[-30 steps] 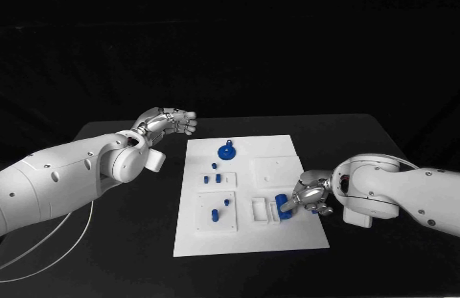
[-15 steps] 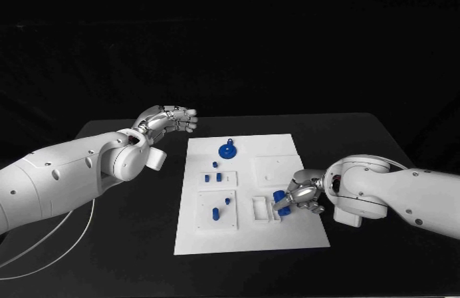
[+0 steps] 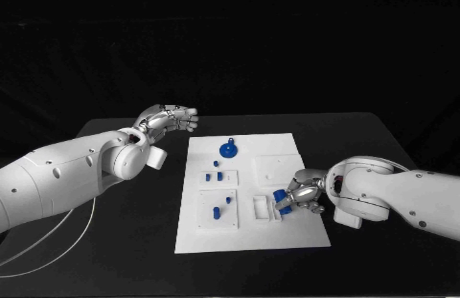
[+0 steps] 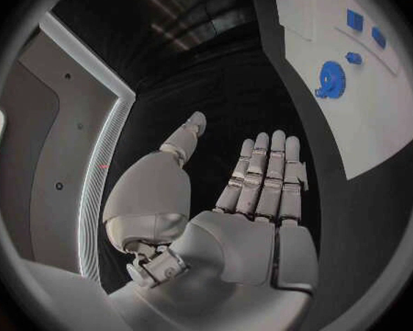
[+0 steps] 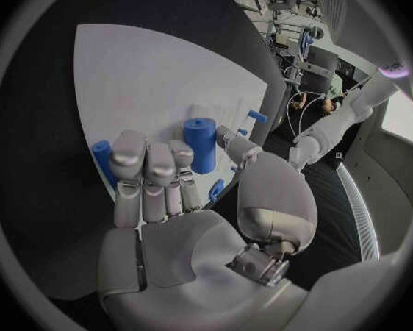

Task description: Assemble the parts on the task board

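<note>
- Tabletop [image 3: 125, 245]: black, carrying the white task board [image 3: 288, 235] between both hands.
- Left hand [image 3: 169, 120]: fingers straight and spread, holding nothing, off the board's far corner.
- Right hand [image 3: 299, 198]: curled around a blue cylinder part [image 5: 200, 144] by the board's rectangular slots; other blue parts [image 3: 228, 150] lie beyond its fingers.

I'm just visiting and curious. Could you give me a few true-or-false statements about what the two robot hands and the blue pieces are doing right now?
1. The right robot hand is over the white task board. True.
2. The left robot hand holds a blue piece. False: it holds nothing, fingers apart, off the board's far left corner.
3. A blue cylinder stands right at the right robot hand's fingers. True.
4. The round blue part lies on the black table. False: it lies on the board, near its far edge.
</note>
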